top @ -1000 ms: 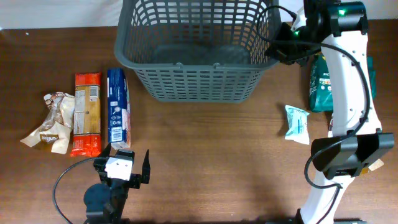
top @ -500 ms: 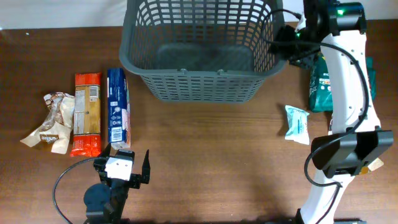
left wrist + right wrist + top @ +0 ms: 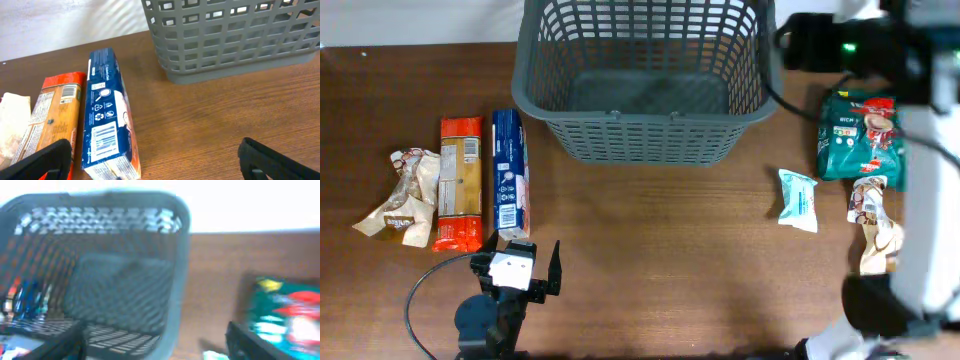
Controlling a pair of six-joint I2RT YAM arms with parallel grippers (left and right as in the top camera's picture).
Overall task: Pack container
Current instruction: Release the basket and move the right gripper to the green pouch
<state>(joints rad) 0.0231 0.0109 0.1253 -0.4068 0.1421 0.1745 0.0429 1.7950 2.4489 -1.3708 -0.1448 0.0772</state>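
Blue packet point(image 3: 508, 170): just ahead of the left end effector point(image 3: 520, 258), long axis pointing away from it.
Left end effector: spread wide, empty.
Container point(image 3: 640, 135): far middle of the tabletop point(image 3: 670, 250), long axis crosswise.
Right end effector point(image 3: 152, 342): fingers look apart (blurred), nothing held; just beside the container's right rim, nearer arm.

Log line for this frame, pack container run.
container: empty | left end effector: open, near blue packet | right end effector: open, beside container | packed: nothing
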